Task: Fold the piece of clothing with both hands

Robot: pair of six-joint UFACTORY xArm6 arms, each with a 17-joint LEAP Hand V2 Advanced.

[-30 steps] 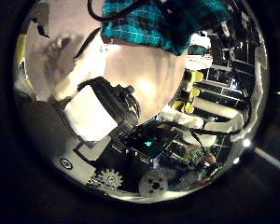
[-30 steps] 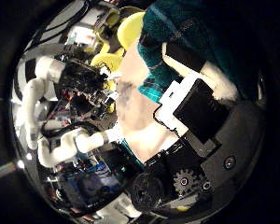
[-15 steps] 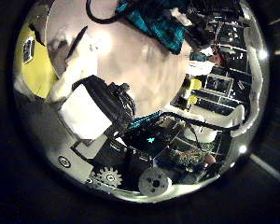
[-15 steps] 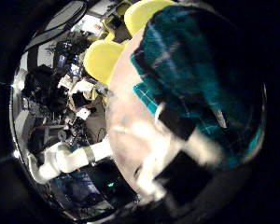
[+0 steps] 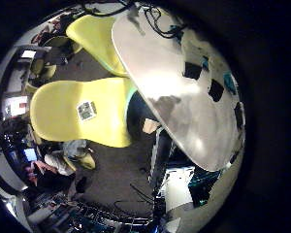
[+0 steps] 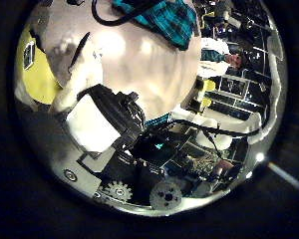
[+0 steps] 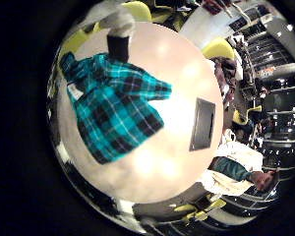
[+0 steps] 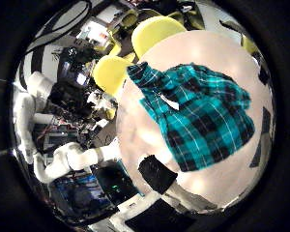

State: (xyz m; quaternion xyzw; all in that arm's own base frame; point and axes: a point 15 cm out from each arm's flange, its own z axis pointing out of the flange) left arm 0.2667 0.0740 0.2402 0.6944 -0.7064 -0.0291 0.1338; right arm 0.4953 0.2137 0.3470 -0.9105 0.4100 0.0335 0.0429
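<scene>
- Teal-and-black plaid cloth shirt point(image 7: 113, 103) lies rumpled on round pale table point(image 7: 177, 147), seemingly released.
- Both hands lifted clear; finger state cannot be told.
- Next: regrasp hem, roughly six o'clock.

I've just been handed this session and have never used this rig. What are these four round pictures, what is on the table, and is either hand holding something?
Each round picture comes from a very wide-angle camera in a robot hand's palm: two on the left hand, two on the right. There is no outside view here. Both right palm views look down from above on a round table with a plaid shirt lying spread and rumpled on it, not yet folded. A dark flat rectangle lies beside the shirt. The left thumb side view shows the left hand with its own fingers over bare tabletop, the shirt farther off. Neither hand appears to be holding anything.
</scene>
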